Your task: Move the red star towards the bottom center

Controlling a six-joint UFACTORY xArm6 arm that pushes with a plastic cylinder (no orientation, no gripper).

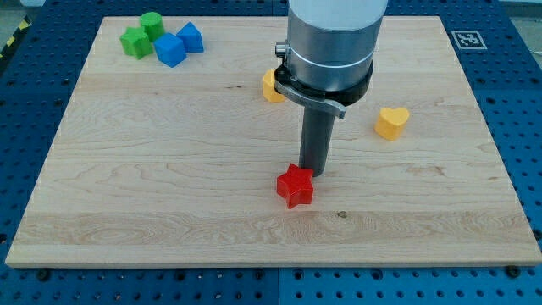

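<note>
Tip (315,173): bare rod end with nothing to open or close, touching the red star's upper right edge.
Red star (295,186): on the board (127,195), just below-left of the tip, well below the yellow block (271,87).

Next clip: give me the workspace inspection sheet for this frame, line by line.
Surface: wooden board, flat, unmarked.
Job's things: red star low centre.
Clutter: two green blocks and two blue blocks at the view's top left; yellow heart right; yellow block partly hidden behind the arm.
Tool: my tip at the star's upper right edge, seemingly touching.
Cables: nothing seen.
Surroundings: blue perforated table; marker tag.
</note>
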